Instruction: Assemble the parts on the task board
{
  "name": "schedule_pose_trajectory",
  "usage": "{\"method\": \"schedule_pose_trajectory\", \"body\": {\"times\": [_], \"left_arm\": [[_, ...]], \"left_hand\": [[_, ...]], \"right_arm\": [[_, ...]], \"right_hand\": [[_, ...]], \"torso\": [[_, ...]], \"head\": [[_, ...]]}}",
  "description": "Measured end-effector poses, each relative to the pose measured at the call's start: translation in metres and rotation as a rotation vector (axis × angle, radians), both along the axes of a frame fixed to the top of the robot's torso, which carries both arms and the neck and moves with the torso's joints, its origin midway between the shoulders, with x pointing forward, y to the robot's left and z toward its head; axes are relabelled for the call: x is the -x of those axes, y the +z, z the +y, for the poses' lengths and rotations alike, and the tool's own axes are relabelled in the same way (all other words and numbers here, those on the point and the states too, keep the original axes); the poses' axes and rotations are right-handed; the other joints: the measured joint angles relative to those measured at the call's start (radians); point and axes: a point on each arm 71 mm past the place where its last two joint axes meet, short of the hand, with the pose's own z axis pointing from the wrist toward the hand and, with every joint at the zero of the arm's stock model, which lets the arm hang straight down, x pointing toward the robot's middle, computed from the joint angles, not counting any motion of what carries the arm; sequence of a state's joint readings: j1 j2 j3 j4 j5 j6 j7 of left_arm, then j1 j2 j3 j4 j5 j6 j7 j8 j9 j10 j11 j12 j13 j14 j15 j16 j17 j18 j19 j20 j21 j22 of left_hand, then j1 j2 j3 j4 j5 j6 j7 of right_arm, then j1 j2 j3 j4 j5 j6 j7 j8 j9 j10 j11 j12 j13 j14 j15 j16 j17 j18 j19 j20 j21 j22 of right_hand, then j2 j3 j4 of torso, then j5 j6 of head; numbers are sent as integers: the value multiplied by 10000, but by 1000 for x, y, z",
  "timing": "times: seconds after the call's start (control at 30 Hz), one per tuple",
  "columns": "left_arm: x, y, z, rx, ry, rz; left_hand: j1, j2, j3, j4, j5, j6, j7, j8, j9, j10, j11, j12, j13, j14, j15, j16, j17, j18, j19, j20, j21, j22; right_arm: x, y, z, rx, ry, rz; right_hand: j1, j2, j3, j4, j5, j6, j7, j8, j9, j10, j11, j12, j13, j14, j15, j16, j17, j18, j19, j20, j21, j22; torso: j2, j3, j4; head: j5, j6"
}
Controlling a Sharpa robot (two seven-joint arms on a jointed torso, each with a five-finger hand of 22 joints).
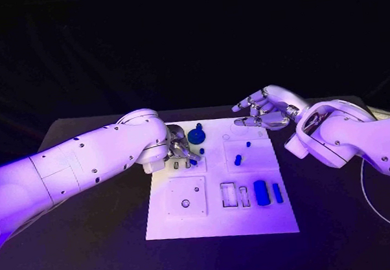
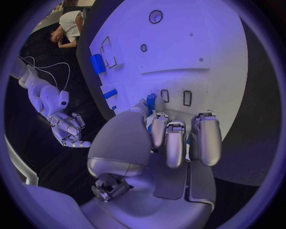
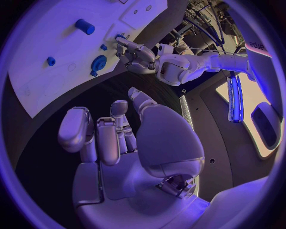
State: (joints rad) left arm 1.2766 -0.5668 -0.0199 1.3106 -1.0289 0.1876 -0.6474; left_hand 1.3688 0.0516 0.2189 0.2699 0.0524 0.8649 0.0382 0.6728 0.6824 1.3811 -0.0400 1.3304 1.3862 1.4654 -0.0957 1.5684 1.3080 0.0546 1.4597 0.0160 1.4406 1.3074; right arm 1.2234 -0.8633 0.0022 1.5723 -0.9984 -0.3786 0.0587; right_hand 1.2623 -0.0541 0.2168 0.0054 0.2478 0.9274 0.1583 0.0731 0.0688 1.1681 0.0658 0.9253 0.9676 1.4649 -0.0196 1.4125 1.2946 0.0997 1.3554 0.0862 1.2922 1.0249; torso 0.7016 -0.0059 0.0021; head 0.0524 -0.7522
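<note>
While our left hand (image 1: 180, 151) pinches a small blue part (image 2: 151, 101) over the board (image 1: 181, 224) at the frame's centre, our right hand (image 1: 263, 109) hovers empty, fingers loosely curled apart, at the board's upper right corner. Other blue pieces (image 1: 260, 193) lie lower right.

Task board (image 1: 176, 225) was plain white on a black table (image 1: 94, 250), carrying blue parts: a round knobbed piece (image 1: 196, 135) at upper centre of the head view, two blue bars (image 1: 261, 193) at lower right; arms white, hands (image 1: 181, 151) silver.
</note>
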Motion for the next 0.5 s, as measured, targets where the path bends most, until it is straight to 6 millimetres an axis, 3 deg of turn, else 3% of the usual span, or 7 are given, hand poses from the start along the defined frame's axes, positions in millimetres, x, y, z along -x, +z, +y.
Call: {"method": "schedule_pose_trajectory", "body": {"times": [0.03, 0.07, 0.1, 0.17, 0.3, 0.4, 0.5], "left_arm": [[0, 0, 0, 5, 11, 0], [0, -1, 1, 8, 19, 1], [0, -1, 1, 11, 34, 3], [1, -1, 4, 22, 72, 6], [2, -1, 10, 35, 163, 15], [3, 0, 15, 40, 223, 16], [4, 1, 19, 57, 278, -21]], "left_hand": [[84, -95, 347, 345, 0, 16, 21, -21, 91, -16, -16, -11, -96, 2, -26, 0, 1, 0, 0, 0, 0, 0], [95, -140, 433, 431, 0, 16, 21, -33, 114, -17, -16, -18, -114, 2, -28, 0, 1, 0, 0, 0, 0, 0], [-125, -418, 883, 682, 1, 17, 21, -35, 224, -24, -31, -22, -700, 9, -31, 0, 1, 1, 0, 0, 0, 0], [-455, -791, 1691, 637, 18, 51, 51, -26, 322, 25, -80, -58, -1210, 21, 7, 0, 0, 2, 0, 0, 0, 0], [-869, -1227, 2572, 441, 19, 57, 49, 66, 476, 38, 7, -21, -1196, 17, 35, 0, 0, 1, 0, 0, 0, 0], [-1022, -1374, 2896, 279, 19, 58, 49, 72, 542, 38, 8, -20, -1197, 17, 35, 0, 0, 0, 0, 0, 0, -1], [-1131, -1375, 2991, 207, 19, 60, 50, 82, 594, 38, 7, -21, -1197, 17, 35, 0, -1, 0, 0, 1, 0, 0]], "right_arm": [[0, 0, 0, 4, 0, 6], [0, 0, 0, 6, -1, 10], [0, 0, 0, 9, 1, 17], [0, -1, 0, 18, 9, 34], [0, -1, 0, 35, 16, 61], [0, -1, 0, 45, 20, 77], [0, -2, 0, 53, 21, 90]], "right_hand": [[0, 0, 0, 0, 5, 0, 0, 0, 0, 0, 0, 0, 0, 0, 0, 0, 0, 0, 0, 0, 0, 0], [0, 0, 0, 0, 25, 0, 0, 0, 0, 0, 0, 0, 0, 0, 0, 0, 0, 0, 0, 0, 0, 0], [0, 0, 0, 0, 57, 0, 0, 0, 0, 0, 0, 0, 0, 0, 0, 0, -6, 0, 0, 0, 0, 0], [0, 0, 0, 0, 60, 0, 0, 0, 0, 0, 0, 0, 0, 0, 0, 0, -9, 0, 0, 0, 0, 0], [0, 0, 0, 0, 60, 0, 0, 0, 0, 0, 0, 0, 0, 0, 0, -4, -10, 0, 0, 0, 0, -10], [0, 0, 0, 0, 60, 0, 0, 0, 0, 0, 0, 0, -9, 0, 0, -39, -22, 0, 0, 0, 0, -24], [0, 0, 0, 0, 60, 0, 0, 0, 0, 0, 0, 0, -9, 0, 0, -39, -22, 1, 0, 0, 0, -24]], "torso": [[0, 0, 0], [0, 0, 0], [0, 0, 0], [0, 1, 0], [0, 1, -3], [0, 6, 0], [0, 8, 5]], "head": [[-3, -3], [-5, -6], [-7, -11], [-8, -18], [-32, -29], [-37, -46], [-39, -55]]}}
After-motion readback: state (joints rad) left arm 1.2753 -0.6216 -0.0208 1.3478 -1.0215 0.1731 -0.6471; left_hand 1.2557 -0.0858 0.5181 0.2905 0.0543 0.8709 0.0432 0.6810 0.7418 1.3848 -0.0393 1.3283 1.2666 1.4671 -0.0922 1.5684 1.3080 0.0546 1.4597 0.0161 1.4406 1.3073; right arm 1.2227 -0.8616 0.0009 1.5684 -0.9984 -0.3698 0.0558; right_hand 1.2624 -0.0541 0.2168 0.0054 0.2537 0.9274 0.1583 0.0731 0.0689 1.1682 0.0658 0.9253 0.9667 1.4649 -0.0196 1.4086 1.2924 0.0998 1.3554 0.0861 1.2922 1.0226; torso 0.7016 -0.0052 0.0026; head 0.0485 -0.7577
